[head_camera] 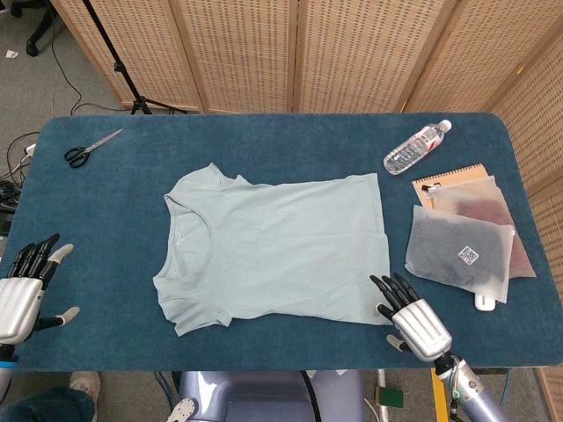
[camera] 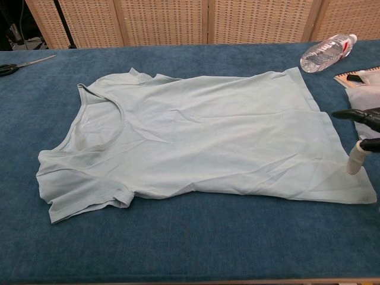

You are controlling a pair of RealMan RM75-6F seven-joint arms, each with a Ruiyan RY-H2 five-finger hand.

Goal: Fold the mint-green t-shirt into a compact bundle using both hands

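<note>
The mint-green t-shirt [head_camera: 280, 251] lies flat on the table [head_camera: 264, 145]. The right hand [head_camera: 412, 318], fingers spread, hovers at its five-o'clock corner; the left hand [head_camera: 22, 290], fingers spread, waits at eight o'clock.

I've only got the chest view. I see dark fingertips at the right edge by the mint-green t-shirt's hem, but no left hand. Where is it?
Observer: The left hand shows only in the head view. It is off the mint-green t-shirt, over the blue table cover at the near left edge, with its fingers apart and holding nothing.
Operator: And the rest of the right hand?
Observer: The right hand is open at the shirt's near right hem corner, with its fingertips pointing at the edge. I cannot tell whether they touch it.
Operator: Anything close on its right?
Observer: A small white object lies at the near edge of a frosted grey pouch, apart from the hand.
</note>
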